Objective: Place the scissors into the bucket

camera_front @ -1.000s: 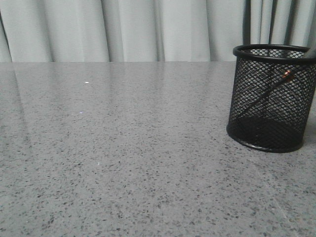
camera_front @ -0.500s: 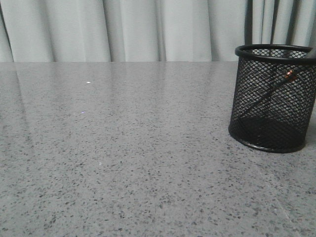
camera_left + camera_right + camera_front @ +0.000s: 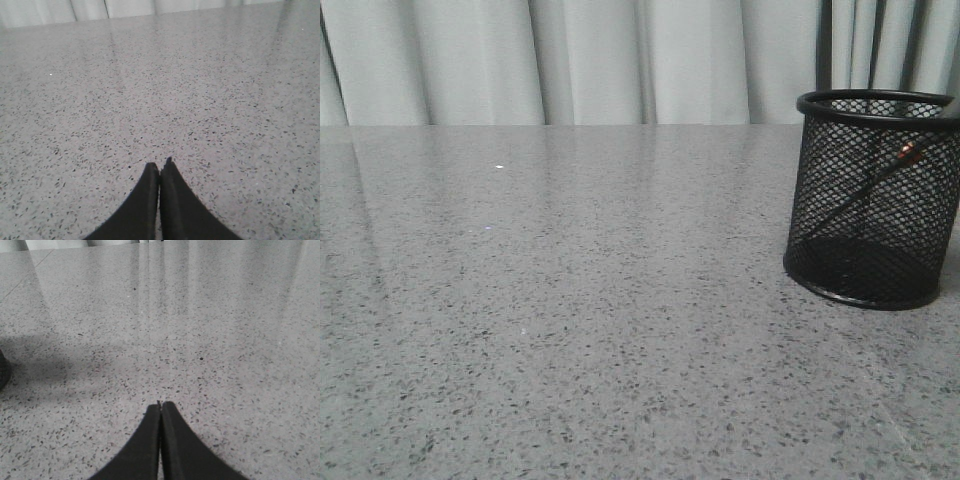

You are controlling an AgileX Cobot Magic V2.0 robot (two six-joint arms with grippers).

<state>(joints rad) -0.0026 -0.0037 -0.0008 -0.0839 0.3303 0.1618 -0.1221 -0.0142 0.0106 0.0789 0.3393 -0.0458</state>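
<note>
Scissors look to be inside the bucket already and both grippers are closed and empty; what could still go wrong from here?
1. The scissors lean slanted against the mesh wall of the bucket, so a knock might tip it.
2. The bucket's base shows at the edge of the right wrist view, so the right gripper could brush it. The left gripper seems harmless.

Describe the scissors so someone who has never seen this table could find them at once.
On the speckled grey table, look to the far right for the black wire-mesh bucket, the only object standing there. Inside it, seen through the mesh, the scissors lean diagonally, tips at the base. An orange glint near the upper end sets them apart from the dark mesh.
</note>
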